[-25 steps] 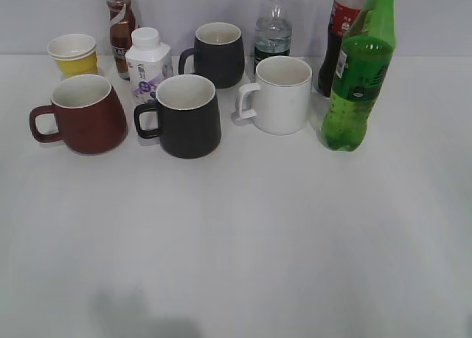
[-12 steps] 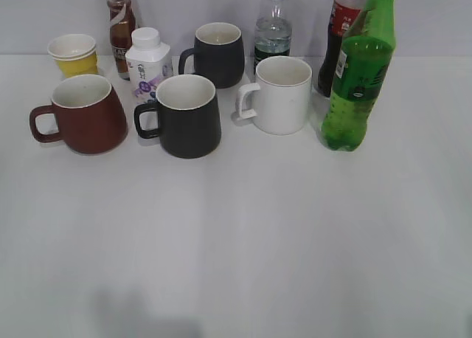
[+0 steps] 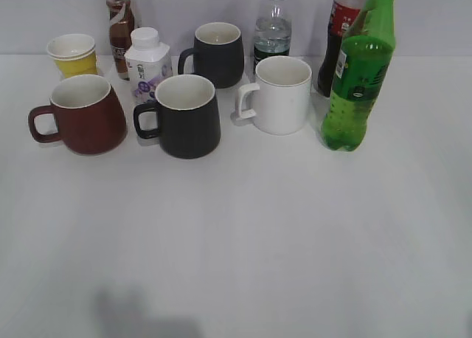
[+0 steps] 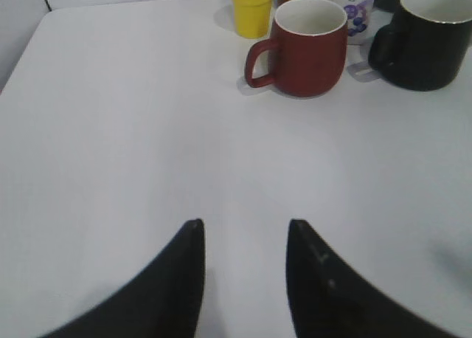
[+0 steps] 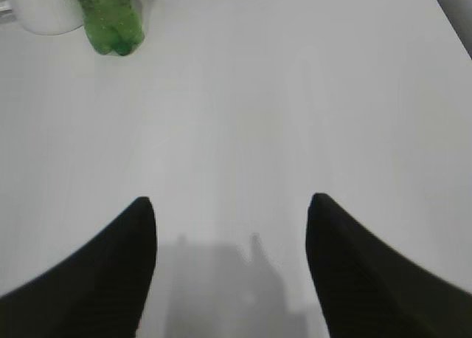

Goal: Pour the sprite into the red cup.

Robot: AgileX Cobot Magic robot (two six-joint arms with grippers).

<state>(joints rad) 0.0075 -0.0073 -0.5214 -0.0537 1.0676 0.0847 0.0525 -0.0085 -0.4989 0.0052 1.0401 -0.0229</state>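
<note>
Exterior view: the sprite (image 3: 359, 72) is standing capped and upright toward the counter's (image 3: 243, 235) far right corner, and the red cup (image 3: 85, 114) is sitting toward the far left corner, mouth up, handle facing the left edge. I am holding both arms back over the bare near side. The left end effector (image 4: 243, 238) is pointing at the cup, fingers spread and empty; the right end effector (image 5: 230, 212) is gaping wider, lined up for the bottle, I judge.

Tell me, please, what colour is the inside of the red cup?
White; the red cup shows it best in the left wrist view.
</note>
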